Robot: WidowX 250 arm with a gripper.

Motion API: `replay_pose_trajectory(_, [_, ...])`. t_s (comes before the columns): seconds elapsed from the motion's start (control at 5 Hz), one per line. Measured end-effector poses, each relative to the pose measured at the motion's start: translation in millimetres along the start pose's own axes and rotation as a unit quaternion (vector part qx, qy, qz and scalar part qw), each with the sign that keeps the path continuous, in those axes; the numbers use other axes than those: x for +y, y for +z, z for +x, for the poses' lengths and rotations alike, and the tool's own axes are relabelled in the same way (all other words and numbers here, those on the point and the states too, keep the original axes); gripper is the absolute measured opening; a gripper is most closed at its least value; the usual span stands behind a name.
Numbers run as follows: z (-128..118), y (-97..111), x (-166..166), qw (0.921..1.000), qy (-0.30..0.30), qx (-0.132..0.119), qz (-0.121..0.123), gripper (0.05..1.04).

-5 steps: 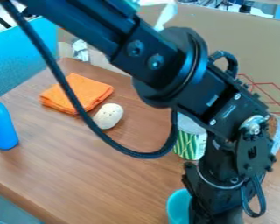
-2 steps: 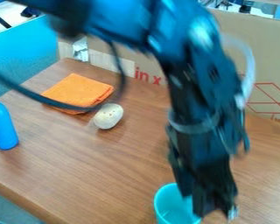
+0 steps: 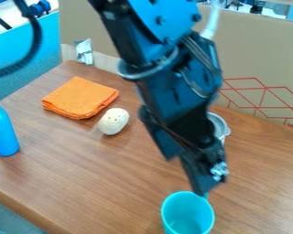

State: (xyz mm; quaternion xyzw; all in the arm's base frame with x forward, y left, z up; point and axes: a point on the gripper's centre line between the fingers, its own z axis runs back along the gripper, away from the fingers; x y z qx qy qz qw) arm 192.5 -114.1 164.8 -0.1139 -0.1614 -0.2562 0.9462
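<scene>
The black gripper [image 3: 201, 180] hangs at the lower right of centre, its tip close to the back rim of a teal cup [image 3: 187, 214]. Whether they touch I cannot tell. The cup stands upright with its mouth up. Partly hidden behind the arm is a silvery round object [image 3: 219, 125]. Left of the arm lies a pale, speckled, rounded object [image 3: 113, 121], and beyond it a folded orange cloth [image 3: 80, 97].
A blue bottle [image 3: 2, 130] stands at the left of the wooden table [image 3: 94, 178]. Cardboard [image 3: 259, 59] with red lines rises along the back. The table's front edge runs across the lower left.
The arm is still at the lower right of centre, and the gripper has risen to near the cup's rim. The cup sits slightly further left than in the oldest view.
</scene>
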Motion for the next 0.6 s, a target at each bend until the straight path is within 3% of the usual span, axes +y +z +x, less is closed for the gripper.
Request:
replay_pose_trajectory(0.2, [-16, 9, 41, 0.9906, 0.091, 0.032, 0.097, 1.006])
replay_pose_trajectory(0.4, [-30, 10, 92, 0.9634, 0.192, 0.069, 0.174, 1.005])
replay_pose_trajectory(0.6, [-43, 9, 145, 0.9407, 0.249, 0.108, 0.203, 1.005])
